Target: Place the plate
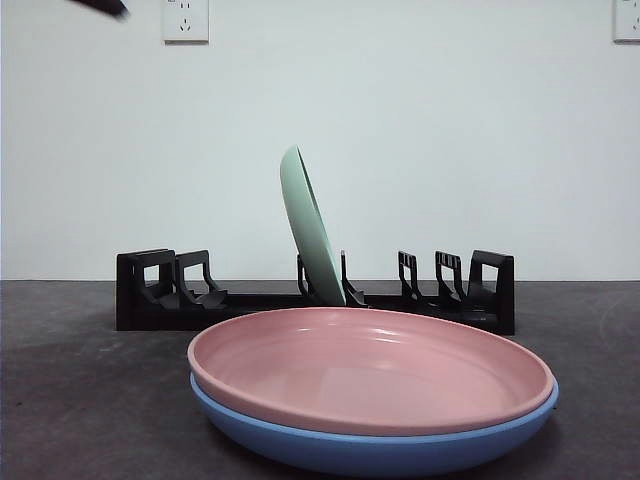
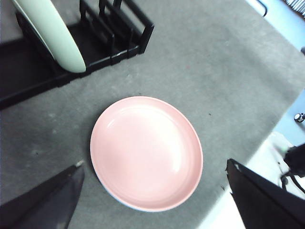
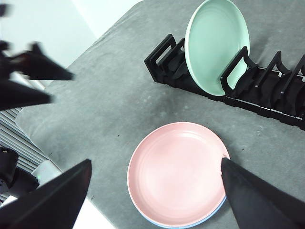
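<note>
A pink plate [image 1: 370, 365] lies flat, stacked on a blue plate [image 1: 370, 450], at the table's front. Behind them a pale green plate [image 1: 312, 225] stands on edge, leaning, in a middle slot of a black dish rack [image 1: 150, 290]. In the left wrist view my left gripper [image 2: 153, 163] hovers high over the pink plate [image 2: 145, 152], open and holding nothing. My right gripper [image 3: 156, 161] also hangs open and holding nothing above the pink plate [image 3: 176, 171], with the blue plate's rim [image 3: 217, 210] peeking out beneath and the green plate [image 3: 214, 45] in the rack [image 3: 162, 59] beyond.
The dark grey table [image 1: 80, 400] ends in an edge close to the plates in both wrist views. The rack has free slots on either side of the green plate. A black arm tip [image 1: 105, 6] shows at the top left corner. The other arm's gripper [image 3: 28, 81] shows off the table's side.
</note>
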You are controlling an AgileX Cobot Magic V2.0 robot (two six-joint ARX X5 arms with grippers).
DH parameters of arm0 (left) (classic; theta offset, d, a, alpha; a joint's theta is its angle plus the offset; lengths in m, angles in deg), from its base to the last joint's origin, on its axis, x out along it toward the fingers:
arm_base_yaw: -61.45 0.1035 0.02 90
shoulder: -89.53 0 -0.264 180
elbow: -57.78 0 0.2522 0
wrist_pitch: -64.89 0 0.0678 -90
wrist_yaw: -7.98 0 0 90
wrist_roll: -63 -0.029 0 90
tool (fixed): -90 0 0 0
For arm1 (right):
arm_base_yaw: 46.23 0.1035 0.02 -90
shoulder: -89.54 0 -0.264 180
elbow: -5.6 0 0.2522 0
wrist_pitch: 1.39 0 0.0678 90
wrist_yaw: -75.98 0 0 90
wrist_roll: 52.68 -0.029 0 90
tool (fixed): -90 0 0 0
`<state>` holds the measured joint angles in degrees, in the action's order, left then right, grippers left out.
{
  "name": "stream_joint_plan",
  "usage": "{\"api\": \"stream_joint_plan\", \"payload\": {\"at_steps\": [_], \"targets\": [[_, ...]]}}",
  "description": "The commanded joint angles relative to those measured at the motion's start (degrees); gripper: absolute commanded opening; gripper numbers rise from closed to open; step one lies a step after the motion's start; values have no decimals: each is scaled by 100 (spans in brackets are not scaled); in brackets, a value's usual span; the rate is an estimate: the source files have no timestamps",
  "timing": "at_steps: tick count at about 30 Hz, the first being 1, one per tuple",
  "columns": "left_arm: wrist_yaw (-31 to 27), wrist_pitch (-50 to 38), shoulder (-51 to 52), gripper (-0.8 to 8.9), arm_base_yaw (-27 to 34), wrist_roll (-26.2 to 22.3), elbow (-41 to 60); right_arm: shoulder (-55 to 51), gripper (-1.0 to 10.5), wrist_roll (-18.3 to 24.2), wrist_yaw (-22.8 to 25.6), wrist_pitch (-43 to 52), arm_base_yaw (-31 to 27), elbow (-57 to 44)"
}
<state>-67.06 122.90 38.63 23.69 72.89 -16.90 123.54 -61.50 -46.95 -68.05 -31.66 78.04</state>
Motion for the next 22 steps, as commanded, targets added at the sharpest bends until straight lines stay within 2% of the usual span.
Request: {"api": "stream_joint_plan", "payload": {"at_steps": [1,9,16,22], "targets": [[7,125,319,469,-50,-153,-138,37,434,68,2,85,13,81],[-11,476,1333,468,-50,-323,-138,39,434,68,4,87,15,81],[-358,693,1978,468,-50,-321,-140,118,433,7,0,90,20,81],[-356,752,2142,468,-50,-321,-140,796,433,-142,-184,284,103,151]]}}
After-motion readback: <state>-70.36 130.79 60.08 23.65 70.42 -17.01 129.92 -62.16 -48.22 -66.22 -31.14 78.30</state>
